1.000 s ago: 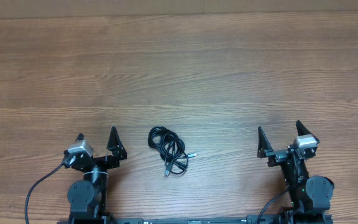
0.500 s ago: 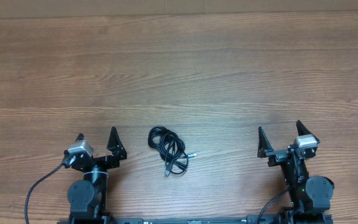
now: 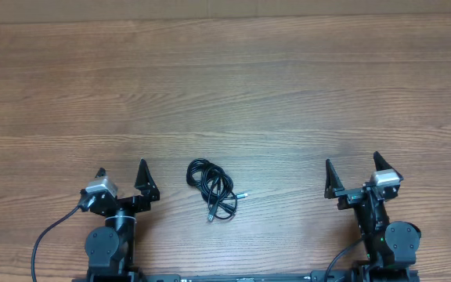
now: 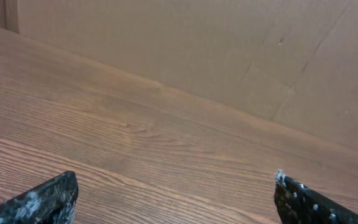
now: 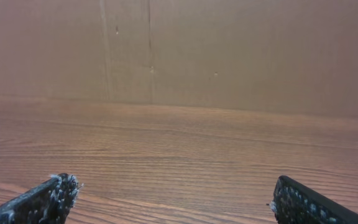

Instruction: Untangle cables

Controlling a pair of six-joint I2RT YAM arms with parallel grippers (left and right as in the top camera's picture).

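Observation:
The cables (image 3: 212, 186) lie as a small black bunch on the wooden table, near the front and between the two arms, with metal-tipped plug ends sticking out at the lower right. My left gripper (image 3: 120, 170) is open and empty to the left of the bunch. My right gripper (image 3: 352, 162) is open and empty well to the right. Both wrist views show only bare table between spread fingertips: the left wrist view with its gripper (image 4: 176, 190) and the right wrist view with its gripper (image 5: 174, 196). The cables are out of view there.
A thick black arm wire (image 3: 47, 235) loops at the front left. A brown board wall (image 5: 229, 56) stands behind the table's far edge.

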